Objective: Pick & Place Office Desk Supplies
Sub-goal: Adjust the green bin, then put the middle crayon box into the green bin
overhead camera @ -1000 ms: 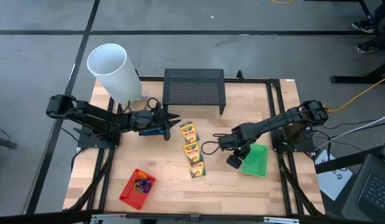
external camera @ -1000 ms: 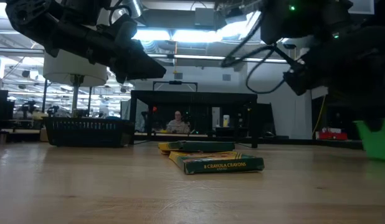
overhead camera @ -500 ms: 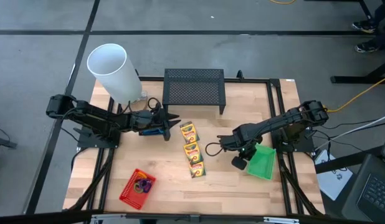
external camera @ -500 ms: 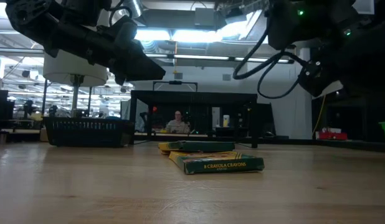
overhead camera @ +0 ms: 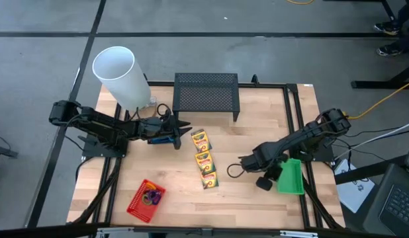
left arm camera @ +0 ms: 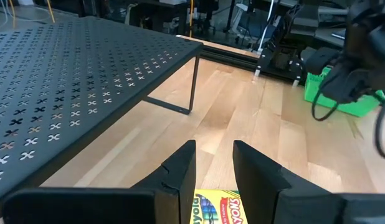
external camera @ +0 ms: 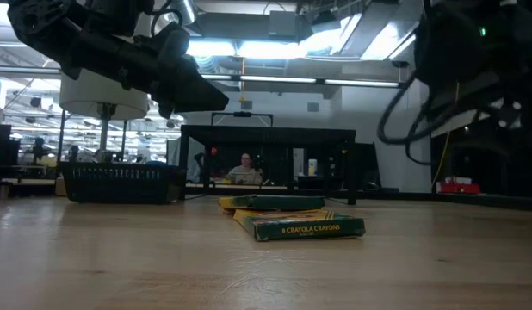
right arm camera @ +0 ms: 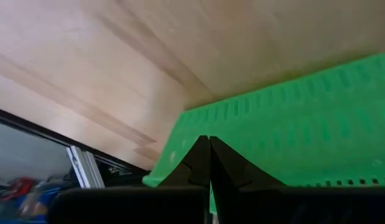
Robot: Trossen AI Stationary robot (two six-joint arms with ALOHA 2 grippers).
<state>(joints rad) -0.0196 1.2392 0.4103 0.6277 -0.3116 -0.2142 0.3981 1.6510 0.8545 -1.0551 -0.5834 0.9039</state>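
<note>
1. The worktop (overhead camera: 257,192) shows bare wood between the crayon boxes (overhead camera: 204,160) and its right rail.
2. The green basket (overhead camera: 290,177) lies at that right rail, pinched in the closed right tool (overhead camera: 276,173).
3. The red basket (overhead camera: 145,198) sits near the front-left corner.
4. The left tool (overhead camera: 180,129), fingers narrowly parted, hovers beside the top crayon box.

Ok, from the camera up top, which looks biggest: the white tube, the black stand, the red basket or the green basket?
1. Black stand
2. White tube, though it stands taller, nearer the camera
3. Red basket and green basket: look alike, can't rank
</note>
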